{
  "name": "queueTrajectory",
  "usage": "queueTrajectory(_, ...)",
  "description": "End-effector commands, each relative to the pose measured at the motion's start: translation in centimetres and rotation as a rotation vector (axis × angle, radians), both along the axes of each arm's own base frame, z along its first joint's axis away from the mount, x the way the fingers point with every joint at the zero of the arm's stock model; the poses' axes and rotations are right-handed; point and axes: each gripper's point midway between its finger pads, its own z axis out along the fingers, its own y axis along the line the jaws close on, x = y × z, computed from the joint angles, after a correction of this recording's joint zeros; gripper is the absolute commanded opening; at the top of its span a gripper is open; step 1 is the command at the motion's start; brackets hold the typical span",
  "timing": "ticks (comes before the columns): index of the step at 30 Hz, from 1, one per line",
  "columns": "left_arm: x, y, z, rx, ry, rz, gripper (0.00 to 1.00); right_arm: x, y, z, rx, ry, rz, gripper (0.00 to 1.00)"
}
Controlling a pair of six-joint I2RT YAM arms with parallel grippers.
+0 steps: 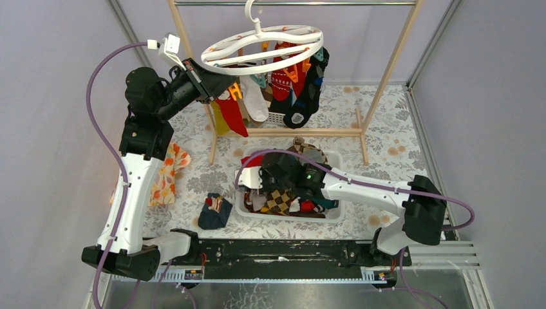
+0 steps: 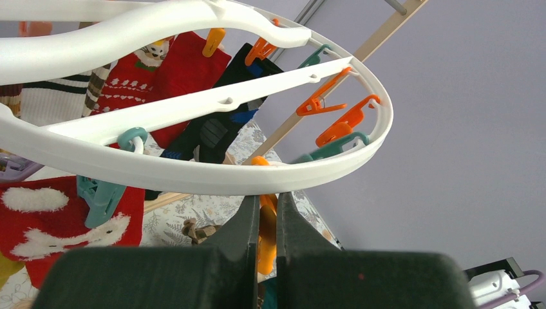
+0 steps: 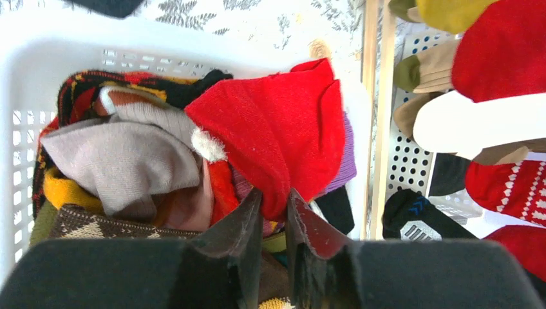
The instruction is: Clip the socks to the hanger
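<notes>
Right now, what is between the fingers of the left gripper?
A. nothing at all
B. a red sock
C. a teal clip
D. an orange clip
D: in the left wrist view, the left gripper is shut on an orange clip that hangs just below the white ring of the hanger.

1 hanger [image 1: 217,55], 1 basket [image 1: 270,217] w/ socks [image 1: 278,201] (too many to count), 2 arms [image 1: 135,187], 1 rack [image 1: 391,64]

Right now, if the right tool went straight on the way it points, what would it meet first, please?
The right tool would meet the red sock atop the basket pile; its edge sits between the fingers.
</notes>
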Motion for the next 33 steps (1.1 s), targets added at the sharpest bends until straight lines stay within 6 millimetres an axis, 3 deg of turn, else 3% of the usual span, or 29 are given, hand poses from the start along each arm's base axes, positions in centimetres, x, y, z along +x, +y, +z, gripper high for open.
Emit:
queueTrajectory(1, -0.5, 0.1, 0.9, -0.003, -0.037, -0.003, 0.00, -0.4, 1.0, 4.5, 0.173, -0.006, -0.031, 0.21)
queueTrajectory(6, -0.6, 0.1, 1.0, -0.004, -0.039, -0.006, 0.00, -2.1, 1.2, 8.1, 0.284, 0.102, -0.048, 0.01)
queueTrajectory(10, -0.6, 0.1, 1.0, -0.005, -0.039, -0.008, 0.00, -4.7, 1.6, 13.7, 0.455, 0.256, -0.043, 0.00)
queueTrajectory(16, -0.7, 0.1, 1.3, -0.008, -0.048, -0.008, 0.00, -10.1, 0.7, 22.4, 0.638, 0.570, -0.011, 0.00)
queueTrajectory(20, -0.9, 0.1, 1.6, -0.010, -0.056, -0.009, 0.00, -13.6, -0.3, 24.7, 0.685, 0.794, 0.004, 0.00)
queueTrajectory(22, -0.9, 0.1, 1.7, -0.011, -0.059, -0.009, 0.00, -13.8, -0.6, 24.1, 0.681, 0.923, -0.065, 0.00)
queueTrajectory(25, -0.9, 0.1, 1.8, -0.011, -0.061, -0.011, 0.00, -12.1, -1.4, 21.1, 0.665, 1.182, -0.190, 0.00)
queueTrajectory(29, -0.9, 0.1, 1.5, -0.013, -0.057, -0.012, 0.00, -8.0, -2.9, 14.1, 0.637, 1.387, -0.370, 0.00)
queueTrajectory(33, -0.8, 0.0, 1.2, -0.013, -0.050, -0.014, 0.00, -2.9, -4.4, 6.9, 0.577, 1.417, -0.572, 0.00)
